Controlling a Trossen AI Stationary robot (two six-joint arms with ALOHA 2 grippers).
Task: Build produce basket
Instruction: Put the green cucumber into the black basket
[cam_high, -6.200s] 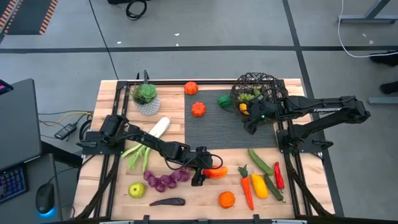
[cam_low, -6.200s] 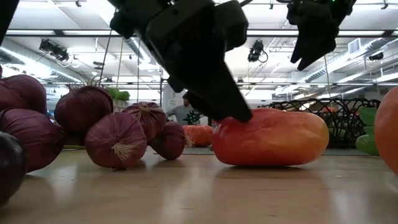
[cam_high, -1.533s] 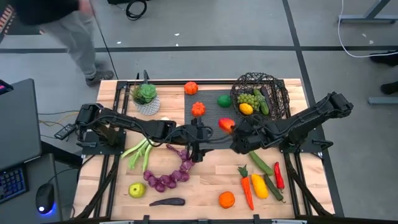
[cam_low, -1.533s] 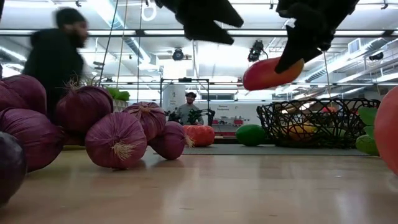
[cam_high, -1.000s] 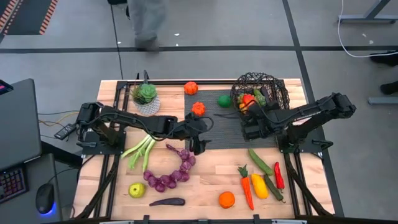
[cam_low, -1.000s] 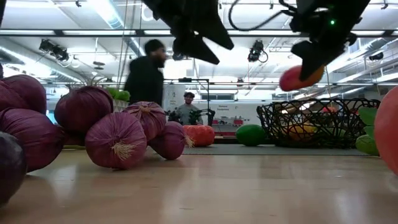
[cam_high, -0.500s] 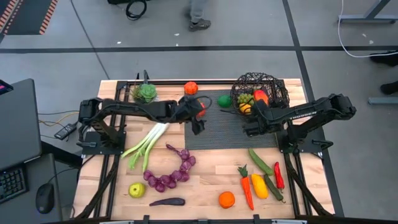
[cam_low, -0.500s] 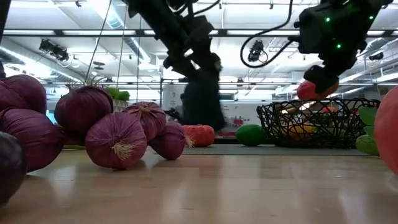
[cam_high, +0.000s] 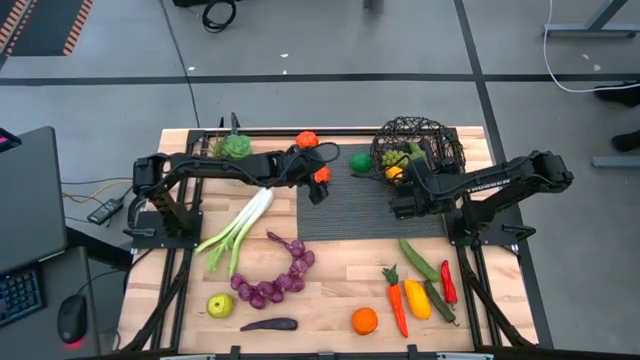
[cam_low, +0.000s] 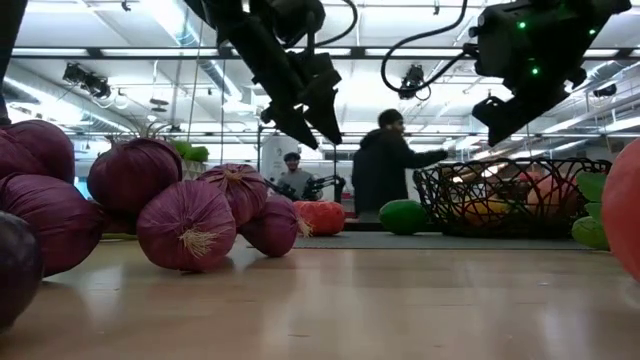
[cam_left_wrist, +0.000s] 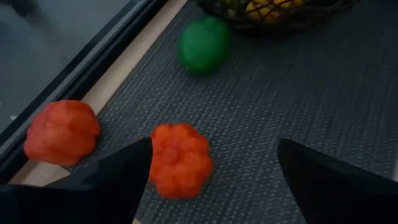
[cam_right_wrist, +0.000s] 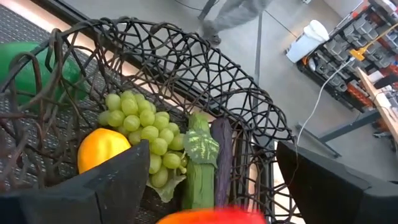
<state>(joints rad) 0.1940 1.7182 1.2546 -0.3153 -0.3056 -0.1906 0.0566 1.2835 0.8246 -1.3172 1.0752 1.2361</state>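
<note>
From above, the wire basket (cam_high: 418, 147) sits at the far right corner of the worktop (cam_high: 330, 300), on the dark mat (cam_high: 365, 205). The right gripper (cam_high: 408, 172) hovers at the basket's near rim, its jaws spread wide and empty. The left gripper (cam_high: 318, 187) hangs over the mat's left edge, jaws wide, just above an orange pepper (cam_high: 321, 174); a second orange pepper (cam_high: 306, 140) and a green pepper (cam_high: 360, 161) lie close by. A potted plant (cam_high: 234, 148) stands behind the left arm. Still outside the basket are a leek (cam_high: 236, 229), a string of purple onions (cam_high: 278, 280), a green apple (cam_high: 220, 305), an aubergine (cam_high: 268, 324), an orange (cam_high: 364, 320), a carrot (cam_high: 397, 302), a cucumber (cam_high: 419, 259) and a red chilli (cam_high: 448, 282).

At worktop level, the purple onions (cam_low: 185, 222) crowd the foreground. Beyond them lie an orange pepper (cam_low: 318, 216) and the green pepper (cam_low: 403, 216), beside the basket (cam_low: 515, 195). A person in dark clothing (cam_low: 385, 172) stands in the room behind.

From the left wrist, two orange peppers (cam_left_wrist: 181, 159) (cam_left_wrist: 61, 132) lie ahead of the open jaws, the green pepper (cam_left_wrist: 204, 43) farther off.

From the right wrist, the basket (cam_right_wrist: 186, 68) holds green grapes (cam_right_wrist: 140, 132), a lemon (cam_right_wrist: 102, 149), a cucumber (cam_right_wrist: 200, 163) and a reddish piece (cam_right_wrist: 208, 216) at the edge.
</note>
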